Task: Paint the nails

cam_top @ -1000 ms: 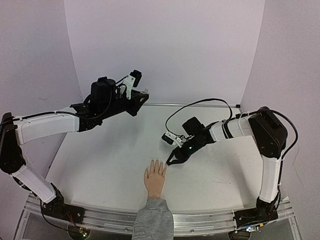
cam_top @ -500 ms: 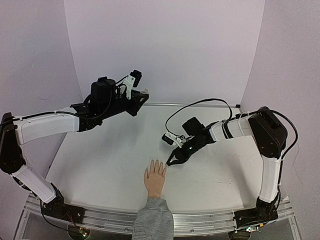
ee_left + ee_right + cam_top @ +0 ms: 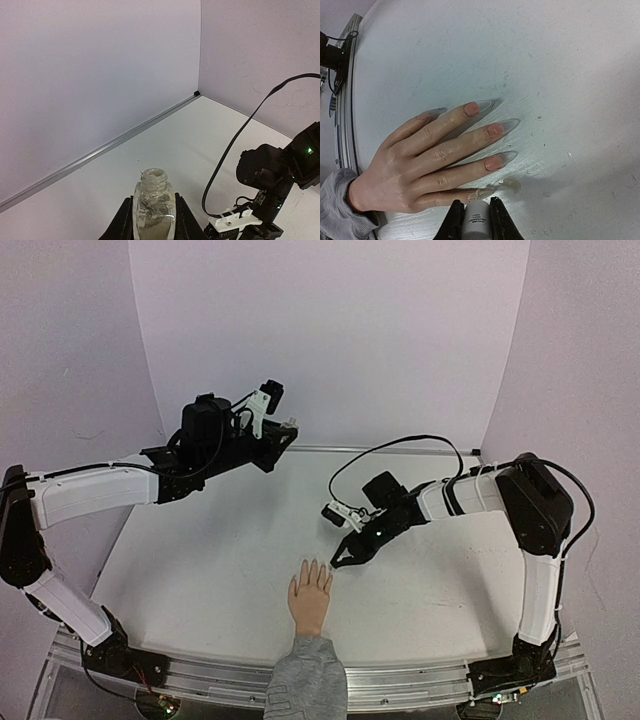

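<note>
A flesh-coloured hand (image 3: 310,598) with a grey sleeve cuff (image 3: 305,680) lies palm down at the table's near edge. In the right wrist view its long nails (image 3: 495,131) point right, three of them pinkish. My right gripper (image 3: 477,216) is shut on a white brush cap (image 3: 477,222) right over the little finger's nail (image 3: 487,191). It also shows in the top view (image 3: 342,558), just right of the fingertips. My left gripper (image 3: 154,220) is shut on a small clear open bottle (image 3: 154,200), held high at the back left (image 3: 285,430).
A small wet smear (image 3: 512,185) lies on the white table (image 3: 200,570) just past the little finger's nail. Purple walls enclose the back and both sides. The right arm's black cable (image 3: 400,445) loops above the table. A metal rail (image 3: 420,680) runs along the near edge.
My right gripper has shifted very slightly to the left, towards the fingertips. The hand and my left arm with the bottle have not moved.
</note>
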Motion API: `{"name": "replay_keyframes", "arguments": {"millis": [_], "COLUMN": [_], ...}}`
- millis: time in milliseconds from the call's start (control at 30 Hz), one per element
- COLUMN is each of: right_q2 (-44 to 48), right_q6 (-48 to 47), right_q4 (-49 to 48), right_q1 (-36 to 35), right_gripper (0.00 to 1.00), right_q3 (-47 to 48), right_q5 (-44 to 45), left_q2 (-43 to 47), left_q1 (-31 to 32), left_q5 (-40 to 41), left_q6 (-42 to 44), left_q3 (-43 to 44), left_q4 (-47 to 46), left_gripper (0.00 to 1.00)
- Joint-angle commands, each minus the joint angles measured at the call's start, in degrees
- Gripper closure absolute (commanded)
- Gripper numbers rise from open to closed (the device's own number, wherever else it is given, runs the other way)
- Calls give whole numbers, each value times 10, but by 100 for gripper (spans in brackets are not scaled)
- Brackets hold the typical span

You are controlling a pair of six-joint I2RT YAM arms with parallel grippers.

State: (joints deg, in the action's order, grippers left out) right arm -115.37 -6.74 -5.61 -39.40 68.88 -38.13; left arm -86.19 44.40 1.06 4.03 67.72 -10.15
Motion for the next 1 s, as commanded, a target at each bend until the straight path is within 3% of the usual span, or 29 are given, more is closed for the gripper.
{"name": "replay_keyframes", "arguments": {"millis": [0,967], "right_q2": [-14,12], "right_q6": [4,-5], "right_q4": [12,6], "right_q1": [-4,-6], "right_gripper": [100,100], "right_q3": [23,-9], "right_q5": [-7,24], "left_q2": [25,27], "left_q1": [-3,-3], "left_q5": [-4,-2], "left_q6": [-3,-1], "left_q3": [2,1], "left_q4": [-36,-36], "left_gripper": [100,100]}}
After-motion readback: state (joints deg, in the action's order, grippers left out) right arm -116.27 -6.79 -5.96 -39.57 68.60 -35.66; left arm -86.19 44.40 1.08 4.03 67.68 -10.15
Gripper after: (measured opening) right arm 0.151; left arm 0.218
